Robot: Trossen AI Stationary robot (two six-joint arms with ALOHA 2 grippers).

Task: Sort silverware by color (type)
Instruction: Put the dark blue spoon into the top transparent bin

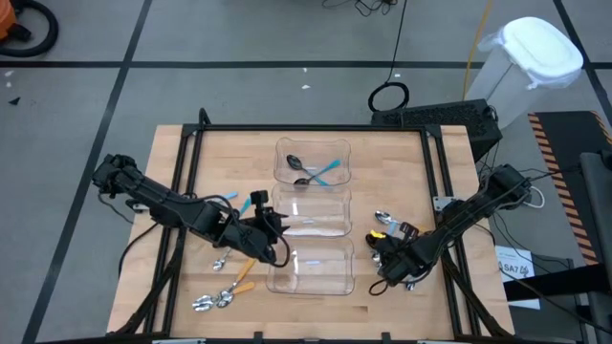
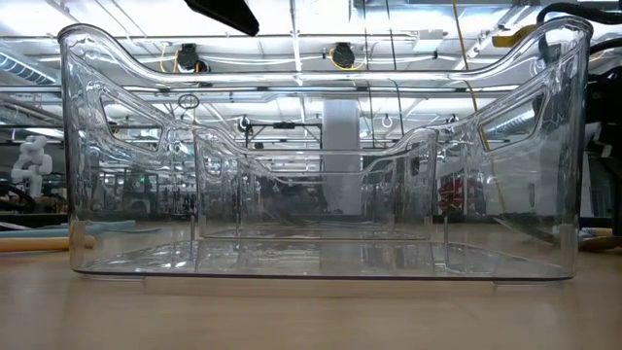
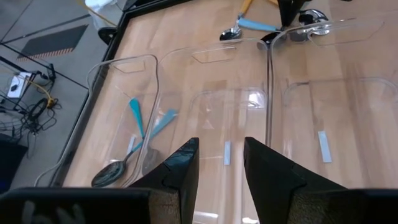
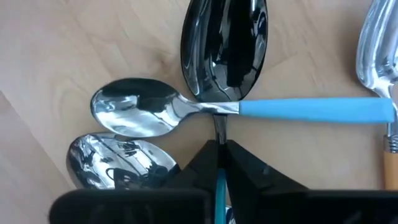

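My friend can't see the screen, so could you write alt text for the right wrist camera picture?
The right gripper has its dark fingers pinched on the thin neck of a dark-bowled spoon lying on the wooden table. A silver spoon with a light-blue handle lies across that neck, another silver bowl beside it.

Two blue-handled spoons [image 1: 311,172] lie crossed in the bin at twelve o'clock, dark bowls toward nine, handles toward three; another cluster of spoons [image 1: 226,287] lies loose on the wood at about seven o'clock, silver bowls and orange handles showing; a third group [image 1: 387,229] sits at about four o'clock; there a dark-bowled spoon [image 4: 225,46] lies under a silver-bowled, blue-handled spoon [image 4: 249,109] that crosses its neck; another silver bowl [image 4: 118,163] rests just beside.
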